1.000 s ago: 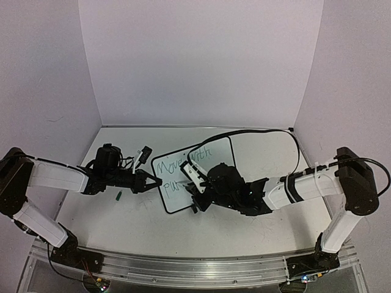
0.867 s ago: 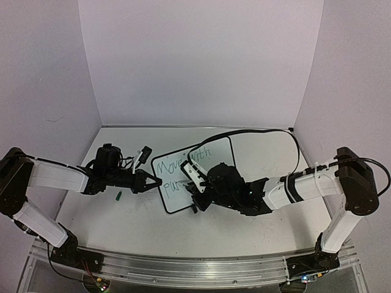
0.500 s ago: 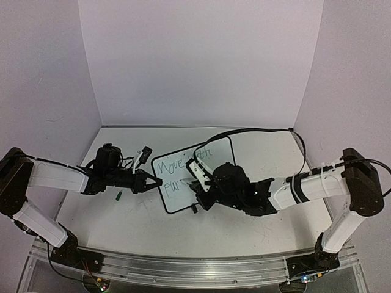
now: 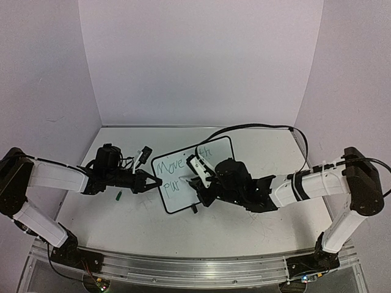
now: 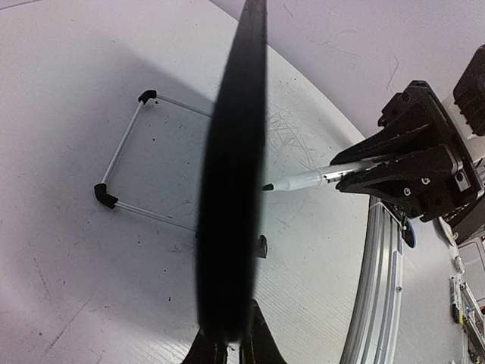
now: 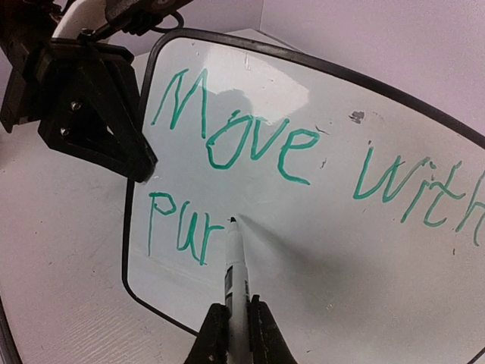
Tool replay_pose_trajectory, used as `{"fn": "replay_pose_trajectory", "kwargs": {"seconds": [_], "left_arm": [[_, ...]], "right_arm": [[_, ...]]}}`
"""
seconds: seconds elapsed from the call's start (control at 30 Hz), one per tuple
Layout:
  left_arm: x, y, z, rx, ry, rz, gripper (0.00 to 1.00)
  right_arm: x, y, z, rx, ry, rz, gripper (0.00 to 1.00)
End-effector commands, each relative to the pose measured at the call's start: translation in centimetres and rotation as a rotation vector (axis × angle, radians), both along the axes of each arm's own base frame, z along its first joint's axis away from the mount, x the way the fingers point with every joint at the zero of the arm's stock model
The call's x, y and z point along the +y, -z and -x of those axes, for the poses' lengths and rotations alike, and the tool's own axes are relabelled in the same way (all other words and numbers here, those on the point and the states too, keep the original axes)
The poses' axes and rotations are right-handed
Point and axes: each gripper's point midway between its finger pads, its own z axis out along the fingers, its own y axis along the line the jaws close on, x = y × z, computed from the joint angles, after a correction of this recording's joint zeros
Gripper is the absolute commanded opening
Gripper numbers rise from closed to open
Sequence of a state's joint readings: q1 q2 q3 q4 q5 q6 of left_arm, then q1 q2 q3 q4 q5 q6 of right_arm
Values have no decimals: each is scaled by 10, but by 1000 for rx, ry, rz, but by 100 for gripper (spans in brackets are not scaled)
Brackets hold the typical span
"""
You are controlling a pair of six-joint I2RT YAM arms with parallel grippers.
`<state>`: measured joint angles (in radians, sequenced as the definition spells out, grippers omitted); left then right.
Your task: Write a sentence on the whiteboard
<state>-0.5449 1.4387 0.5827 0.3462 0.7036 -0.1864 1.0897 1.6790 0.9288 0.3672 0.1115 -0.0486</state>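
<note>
Green lettering [image 6: 258, 144] reads "Move with Pur" on the whiteboard [image 6: 341, 250], mid-table. The left gripper [image 4: 155, 181] pinches its left edge. The right gripper [image 6: 231, 322] clamps the marker [image 6: 230, 258], tip beside "Pur". The next letter wants light, even pressure on a steadied board.

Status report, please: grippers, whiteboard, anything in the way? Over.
Left gripper shut on whiteboard edge. Right gripper shut on marker, tip just after "Pur". Nothing seen across the writing area.

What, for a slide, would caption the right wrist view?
Right gripper holds a marker to the whiteboard after green "Move with pur"; left gripper grips its edge.
</note>
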Motion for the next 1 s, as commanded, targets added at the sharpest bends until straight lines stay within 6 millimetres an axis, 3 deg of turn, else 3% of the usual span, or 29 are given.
{"fn": "replay_pose_trajectory", "kwargs": {"seconds": [0.0, 0.4, 0.97], "left_arm": [[2, -1, -10, -51, -26, -38, 0], [3, -4, -9, -56, -25, -34, 0], [3, -3, -9, -57, -26, -36, 0]], "right_arm": [[15, -18, -7, -31, -3, -49, 0], [7, 1, -14, -10, 58, 5, 0], [-2, 31, 11, 79, 33, 40, 0]]}}
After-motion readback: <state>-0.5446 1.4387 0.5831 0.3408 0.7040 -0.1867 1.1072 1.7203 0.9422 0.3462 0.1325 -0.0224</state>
